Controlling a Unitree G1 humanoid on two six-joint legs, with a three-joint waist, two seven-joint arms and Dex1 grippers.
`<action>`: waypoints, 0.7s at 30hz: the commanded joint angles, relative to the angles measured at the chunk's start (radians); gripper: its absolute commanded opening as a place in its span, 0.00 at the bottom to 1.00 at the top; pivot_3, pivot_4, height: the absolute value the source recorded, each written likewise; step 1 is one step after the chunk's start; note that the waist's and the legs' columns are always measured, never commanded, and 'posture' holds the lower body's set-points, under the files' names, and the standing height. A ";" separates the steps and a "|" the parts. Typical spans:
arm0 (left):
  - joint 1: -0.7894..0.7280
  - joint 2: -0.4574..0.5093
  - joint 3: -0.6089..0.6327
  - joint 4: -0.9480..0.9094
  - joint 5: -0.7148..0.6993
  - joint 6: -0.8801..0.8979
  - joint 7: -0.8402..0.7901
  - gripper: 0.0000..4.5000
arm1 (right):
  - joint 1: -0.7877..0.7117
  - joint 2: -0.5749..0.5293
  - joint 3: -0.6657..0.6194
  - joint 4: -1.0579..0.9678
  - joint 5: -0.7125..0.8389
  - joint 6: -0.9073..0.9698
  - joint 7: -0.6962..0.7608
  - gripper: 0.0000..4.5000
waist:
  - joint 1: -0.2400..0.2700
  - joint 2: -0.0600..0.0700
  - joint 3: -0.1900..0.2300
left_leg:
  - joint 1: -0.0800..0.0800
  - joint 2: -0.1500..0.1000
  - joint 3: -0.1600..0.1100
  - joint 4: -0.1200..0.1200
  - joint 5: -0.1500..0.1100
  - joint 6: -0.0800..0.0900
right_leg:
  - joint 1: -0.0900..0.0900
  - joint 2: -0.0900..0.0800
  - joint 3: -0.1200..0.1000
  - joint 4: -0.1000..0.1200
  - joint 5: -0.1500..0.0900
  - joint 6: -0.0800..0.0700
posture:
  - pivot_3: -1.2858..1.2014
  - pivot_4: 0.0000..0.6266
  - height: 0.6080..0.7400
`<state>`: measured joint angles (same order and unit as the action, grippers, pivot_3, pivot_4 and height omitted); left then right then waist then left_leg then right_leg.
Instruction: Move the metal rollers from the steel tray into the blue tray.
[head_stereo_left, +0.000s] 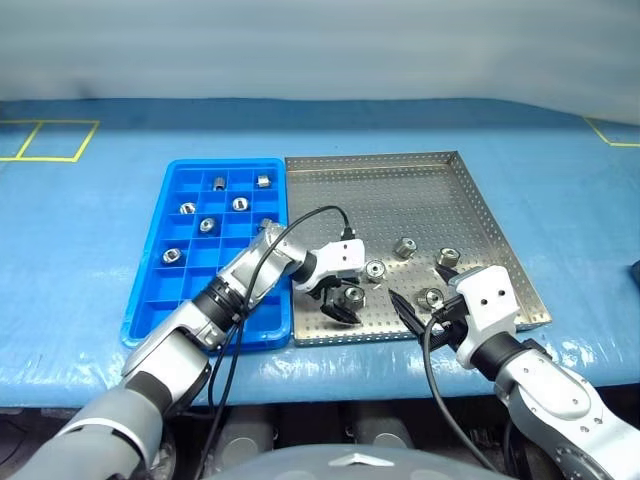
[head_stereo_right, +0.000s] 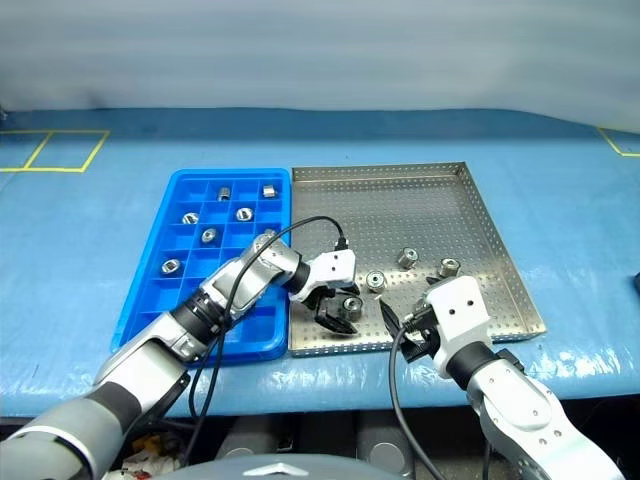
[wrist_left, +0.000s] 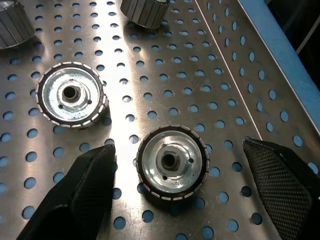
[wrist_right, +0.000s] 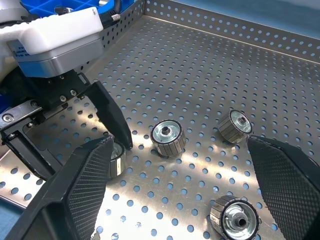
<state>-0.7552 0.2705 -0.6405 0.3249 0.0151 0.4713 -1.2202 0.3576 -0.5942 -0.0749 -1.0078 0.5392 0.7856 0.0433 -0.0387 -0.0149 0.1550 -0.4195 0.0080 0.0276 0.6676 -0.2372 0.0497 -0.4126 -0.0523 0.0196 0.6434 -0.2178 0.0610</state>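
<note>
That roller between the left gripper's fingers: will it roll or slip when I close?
The roller lies flat on its end face on the steel tray, so rolling seems unlikely. Its ribbed rim should help the fingers hold. It looks like solid metal, probably heavy for its size.

Your two head views look forward and down from above onto the steel tray (head_stereo_left: 470, 215) and blue tray (head_stereo_left: 160, 255), your left wrist view sits close over the tray floor, your right wrist view looks low across it, both sharing the near rollers (wrist_left: 172, 162).
</note>
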 joint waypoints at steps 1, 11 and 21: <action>0.004 -0.001 -0.004 -0.034 0.006 -0.010 -0.015 0.64 | -0.009 0.001 -0.014 -0.039 0.002 -0.018 -0.005 1.00 | 0.000 0.000 0.000 | 0.000 0.000 0.000 0.000 0.000 0.000 | 0.000 0.000 0.000 0.000 0.000 0.000 | 0.46 0.24 1.00; 0.061 0.070 0.201 -0.225 -0.123 0.131 0.022 0.37 | -0.035 -0.001 0.004 -0.039 0.006 -0.009 0.002 1.00 | -0.003 0.000 0.000 | 0.000 0.001 0.000 0.000 0.000 0.000 | -0.001 0.000 0.000 0.000 0.000 0.000 | 0.47 0.24 1.00; 0.268 0.098 0.553 -0.596 -0.165 0.366 0.442 0.37 | -0.210 0.022 0.098 0.014 -0.006 0.053 0.058 1.00 | 0.009 0.000 0.000 | 0.001 0.001 0.000 0.001 0.000 0.000 | 0.002 0.000 0.000 0.000 0.001 0.001 | 0.52 0.24 1.00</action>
<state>-0.4996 0.3651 -0.1409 -0.1866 -0.1573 0.8202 -0.8476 0.1692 -0.5755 0.0154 -0.9887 0.5353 0.8415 0.0851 -0.0294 -0.0146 0.1548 -0.4179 0.0093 0.0275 0.6685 -0.2371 0.0496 -0.4112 -0.0523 0.0196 0.6439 -0.2166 0.0624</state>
